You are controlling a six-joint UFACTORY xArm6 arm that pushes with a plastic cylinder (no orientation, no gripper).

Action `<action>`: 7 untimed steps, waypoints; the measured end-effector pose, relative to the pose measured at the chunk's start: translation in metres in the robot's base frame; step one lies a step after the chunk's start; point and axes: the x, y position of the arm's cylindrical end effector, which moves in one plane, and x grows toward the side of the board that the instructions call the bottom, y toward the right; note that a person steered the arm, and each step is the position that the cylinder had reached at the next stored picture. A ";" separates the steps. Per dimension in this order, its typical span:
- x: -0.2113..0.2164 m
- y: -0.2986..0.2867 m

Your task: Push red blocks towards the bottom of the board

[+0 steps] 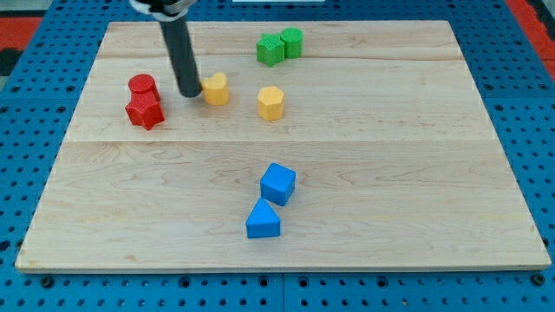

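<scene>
Two red blocks sit at the view's upper left: a red cylinder and, touching it just below, a red star-shaped block. My tip is down on the board just right of the red cylinder, with a small gap. It stands against the left side of a yellow block. The dark rod rises from the tip to the view's top.
A yellow hexagonal block lies right of the first yellow one. A green star-shaped block and a green cylinder sit near the top edge. A blue cube and a blue triangular block lie lower centre. The wooden board rests on blue pegboard.
</scene>
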 end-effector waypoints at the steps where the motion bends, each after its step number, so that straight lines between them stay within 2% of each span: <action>1: 0.002 0.047; 2: 0.004 -0.002; 3: -0.027 -0.066; 4: -0.052 -0.086; 6: 0.020 -0.083; 7: 0.041 -0.076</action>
